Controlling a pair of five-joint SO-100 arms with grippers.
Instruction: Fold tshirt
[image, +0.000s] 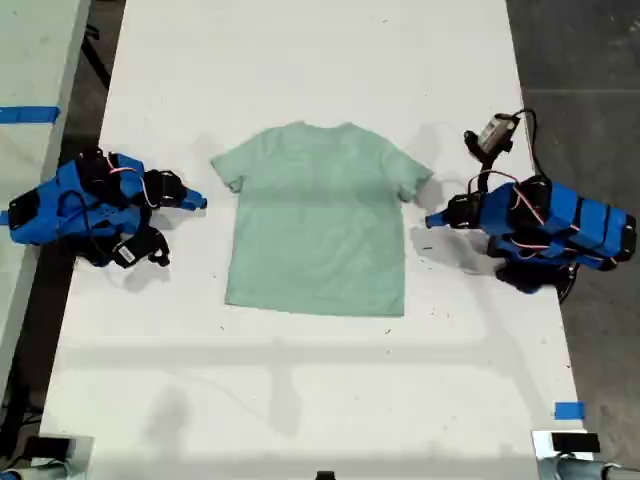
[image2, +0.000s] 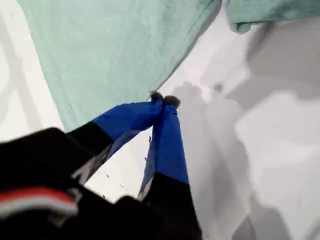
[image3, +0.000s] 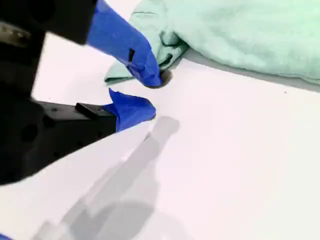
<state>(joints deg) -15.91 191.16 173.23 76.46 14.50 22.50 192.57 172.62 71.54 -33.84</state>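
The tshirt (image: 318, 225) lies flat at the centre of the white counter (image: 300, 400). My first pincer (image2: 164, 99), jaws closed and empty, rests at its 3 o'clock edge. My second pincer (image3: 147, 95), narrowly parted, sits beside the 9 o'clock sleeve.

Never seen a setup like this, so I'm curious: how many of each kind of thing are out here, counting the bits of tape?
T-shirt: 1
Robot arms: 2
Blue tape pieces: 3
Total: 6
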